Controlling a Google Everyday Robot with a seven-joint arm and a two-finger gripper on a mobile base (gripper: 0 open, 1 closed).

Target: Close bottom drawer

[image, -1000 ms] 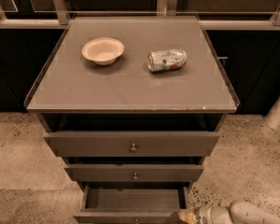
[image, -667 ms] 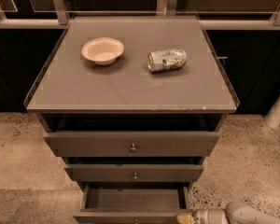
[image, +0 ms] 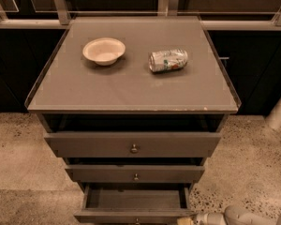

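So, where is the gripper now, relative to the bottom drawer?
The gripper is at the lower edge of the camera view, right of centre, beside the right front corner of the pulled-out bottom drawer.

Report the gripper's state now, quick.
Gripper: low at the front right corner of the open bottom drawer; open or closed cannot be told.

The arm (image: 247, 216) comes in low from the bottom right corner of the view, lying nearly level and reaching leftward. Its pale rounded wrist narrows to the gripper (image: 186, 221), which sits at the bottom edge, right of centre, partly cut off.
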